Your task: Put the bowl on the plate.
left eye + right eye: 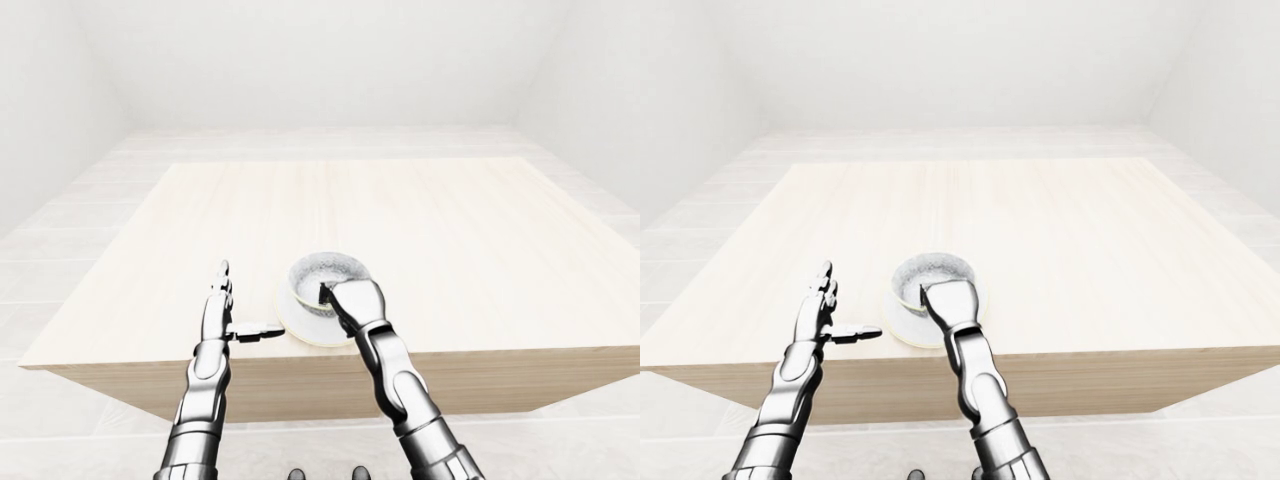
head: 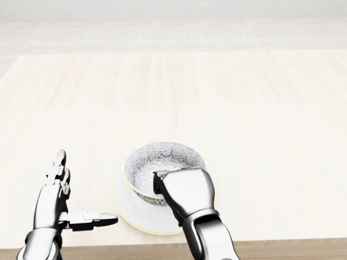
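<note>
A patterned grey-white bowl [image 2: 162,158] sits upright on a white plate [image 2: 126,208] with a thin yellow edge, low in the head view near the table's bottom edge. My right hand [image 2: 160,185] covers the bowl's near rim from below, its fingers curled over the rim and closed on it. The near wall of the bowl is hidden behind the hand. My left hand [image 2: 81,197] stands open to the left of the plate, fingers pointing up and thumb stretched toward the plate, touching nothing.
The light wooden table [image 2: 227,97] stretches wide above and to both sides of the plate. Its bottom edge [image 1: 480,355] runs just under the plate and both hands. White floor and walls surround it.
</note>
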`<state>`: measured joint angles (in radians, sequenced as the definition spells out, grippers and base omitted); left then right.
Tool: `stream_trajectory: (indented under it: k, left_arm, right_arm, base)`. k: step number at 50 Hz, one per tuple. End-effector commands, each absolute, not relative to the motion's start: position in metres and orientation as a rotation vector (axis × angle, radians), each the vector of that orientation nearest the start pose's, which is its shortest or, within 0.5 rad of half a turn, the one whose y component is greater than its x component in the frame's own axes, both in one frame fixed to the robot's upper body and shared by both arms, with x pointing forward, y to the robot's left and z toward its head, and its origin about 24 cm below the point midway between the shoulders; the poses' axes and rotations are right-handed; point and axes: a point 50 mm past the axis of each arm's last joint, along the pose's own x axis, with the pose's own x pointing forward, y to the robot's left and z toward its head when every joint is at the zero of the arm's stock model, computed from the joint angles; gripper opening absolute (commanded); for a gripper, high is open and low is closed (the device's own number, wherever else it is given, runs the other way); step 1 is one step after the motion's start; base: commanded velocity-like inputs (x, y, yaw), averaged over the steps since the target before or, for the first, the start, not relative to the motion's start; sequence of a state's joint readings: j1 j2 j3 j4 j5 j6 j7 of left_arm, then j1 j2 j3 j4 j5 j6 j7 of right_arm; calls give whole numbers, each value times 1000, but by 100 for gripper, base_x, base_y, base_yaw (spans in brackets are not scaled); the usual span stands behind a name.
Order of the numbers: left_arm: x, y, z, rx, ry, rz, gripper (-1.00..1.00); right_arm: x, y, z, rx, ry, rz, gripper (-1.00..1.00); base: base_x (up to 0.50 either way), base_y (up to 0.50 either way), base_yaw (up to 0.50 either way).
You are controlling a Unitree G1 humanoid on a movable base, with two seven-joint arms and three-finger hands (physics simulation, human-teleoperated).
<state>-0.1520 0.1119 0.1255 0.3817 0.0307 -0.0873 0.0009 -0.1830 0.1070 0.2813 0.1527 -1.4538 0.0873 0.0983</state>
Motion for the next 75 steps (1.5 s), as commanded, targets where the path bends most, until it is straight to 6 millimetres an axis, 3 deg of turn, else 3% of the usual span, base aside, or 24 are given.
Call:
stream_trajectory:
  k: [1,7,14,29,32,33,35,44,58,75]
  left_arm:
    - [276,198,6,117,138,103,100]
    - [276,198,4,117,148,104,100]
    - [276,199,5,113,145,106,100]
    - [277,200,3,109,153,107,100]
    - [277,199,1,112,161,106,100]
    - [277,199,1,112,165,105,100]
    - [277,200,1,109,165,106,100]
    - [276,199,1,108,162,106,100]
    - [276,200,4,108,149,107,100]
    - [275,201,8,103,130,110,100]
  right_arm:
    - [276,-51,57,-1401,-147,264,-5]
    - [275,-51,58,-1403,-149,264,10]
    - [275,-52,59,-1403,-149,262,14]
    - [276,-54,62,-1403,-149,255,55]
    - [275,-54,63,-1403,-151,253,71]
    - [274,-54,64,-1403,-152,253,87]
    - [274,-55,65,-1402,-146,260,99]
    - [273,-58,70,-1392,-123,282,100]
    - [265,-66,94,-1354,-135,280,100]
    - [245,-84,120,-1334,-107,315,100]
  base:
    - [0,0,0]
    - [0,0,0]
    - [0,0,0]
    - [0,0,0]
    - [0,0,0]
    - [0,0,0]
    - [0,0,0]
    - [0,0,0]
    - [0,0,0]
    - [0,0,0]
